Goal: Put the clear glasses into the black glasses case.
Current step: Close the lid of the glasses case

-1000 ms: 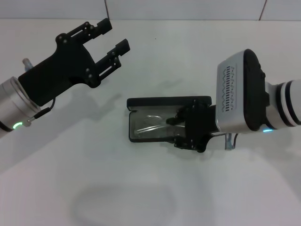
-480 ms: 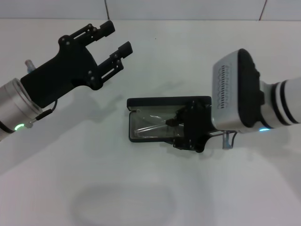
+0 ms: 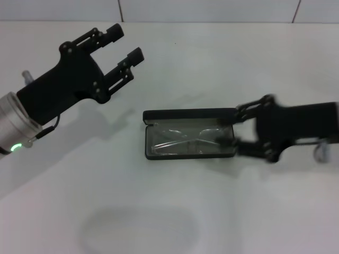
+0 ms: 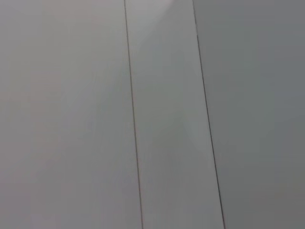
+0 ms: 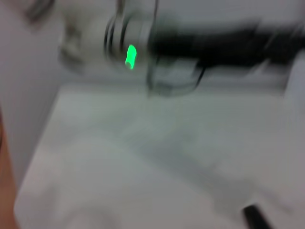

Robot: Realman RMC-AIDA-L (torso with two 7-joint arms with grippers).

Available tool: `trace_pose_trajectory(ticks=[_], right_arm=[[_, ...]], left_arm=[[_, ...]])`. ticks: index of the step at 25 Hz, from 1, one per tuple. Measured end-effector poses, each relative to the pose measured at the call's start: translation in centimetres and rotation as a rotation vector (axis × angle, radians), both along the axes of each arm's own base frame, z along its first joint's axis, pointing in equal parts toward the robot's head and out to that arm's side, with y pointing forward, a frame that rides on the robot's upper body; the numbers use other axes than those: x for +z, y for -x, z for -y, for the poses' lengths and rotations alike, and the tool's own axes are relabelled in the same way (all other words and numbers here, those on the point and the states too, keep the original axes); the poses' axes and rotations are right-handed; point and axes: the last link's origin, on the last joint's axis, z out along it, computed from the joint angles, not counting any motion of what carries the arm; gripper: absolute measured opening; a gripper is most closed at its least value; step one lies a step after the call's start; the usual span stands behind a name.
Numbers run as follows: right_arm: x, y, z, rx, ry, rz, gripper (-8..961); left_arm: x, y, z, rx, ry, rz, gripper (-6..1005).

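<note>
The black glasses case (image 3: pixel 190 114) lies open in the middle of the table in the head view, its lid raised at the back. The clear glasses (image 3: pixel 183 141) rest inside it, flat on the lining. Just off the case's right end, my right gripper (image 3: pixel 236 128) is open and motion-blurred, one finger by the lid corner and the other by the front corner, holding nothing. My left gripper (image 3: pixel 125 42) hovers open and empty over the table at the back left, well apart from the case.
A white wall (image 3: pixel 212 9) rises behind the table's back edge. The left wrist view shows only plain grey panels (image 4: pixel 162 119). In the blurred right wrist view the left arm (image 5: pixel 143 47) with a green light shows far off across the table.
My right gripper has pulled back to the right out of the case and turned, leaving the clear glasses lying inside. The left gripper shifted slightly.
</note>
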Motion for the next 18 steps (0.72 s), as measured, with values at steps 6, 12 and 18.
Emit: trace_pose_trajectory(ticks=[6, 12, 18], right_arm=[[3.5, -5.1, -0.5, -0.075, -0.100, -0.313, 518], [5.0, -8.3, -0.8, -0.180, -0.241, -0.471, 537], [5.6, -9.5, -0.6, -0.237, -0.372, -0.537, 557]], left_arm=[[-0.4, 0.2, 0.0, 0.022, 0.017, 0.011, 585], [-2.0, 0.0, -1.7, 0.098, 0.120, -0.041, 584], [-4.2, -1.2, -4.3, 0.190, 0.303, -0.158, 585]])
